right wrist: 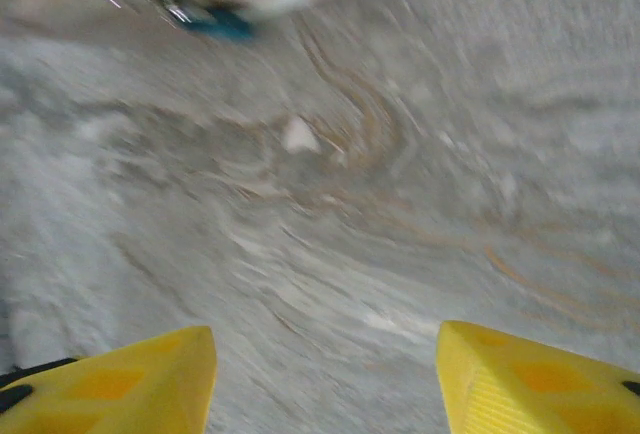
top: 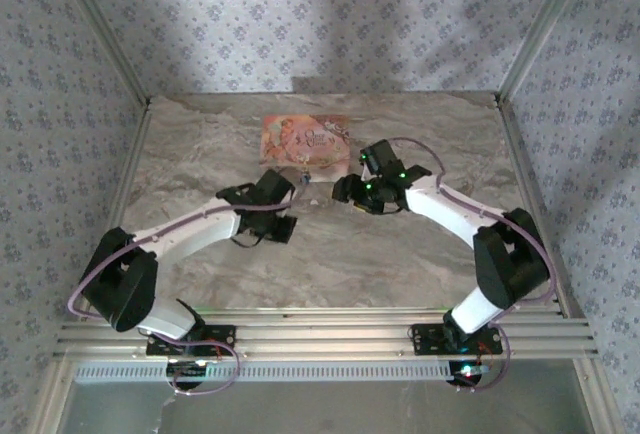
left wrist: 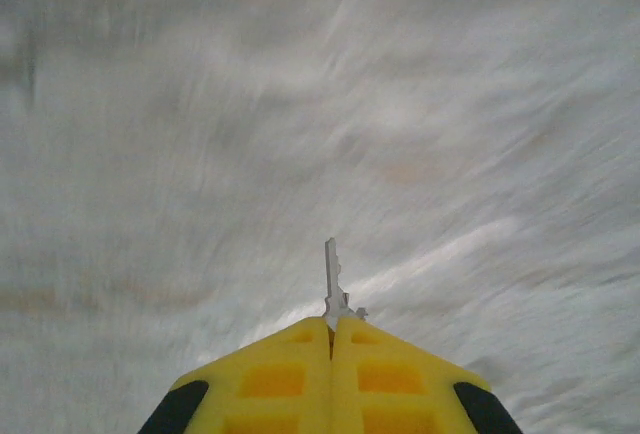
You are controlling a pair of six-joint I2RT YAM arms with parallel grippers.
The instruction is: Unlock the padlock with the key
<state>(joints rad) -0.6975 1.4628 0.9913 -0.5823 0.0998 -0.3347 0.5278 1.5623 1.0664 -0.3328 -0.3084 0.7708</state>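
Observation:
My left gripper [left wrist: 332, 322] is shut on the key [left wrist: 331, 279], a thin pale silver sliver whose toothed blade sticks straight out past the yellow fingertips over bare marble. From above, the left gripper [top: 286, 192] sits just in front of the pink box. A small teal-dark padlock [right wrist: 225, 22] lies blurred at the top left of the right wrist view, by the box's edge. Well short of the padlock, my right gripper [right wrist: 325, 374] is open with only tabletop between its yellow fingers [right wrist: 150, 384]. In the top view the right gripper [top: 348, 190] faces the left one.
The pink illustrated flat box [top: 306, 140] lies at the back middle of the marble table [top: 200, 154]. Patterned walls and metal posts close the sides and back. A slotted metal rail [top: 320, 339] runs along the near edge by the arm bases.

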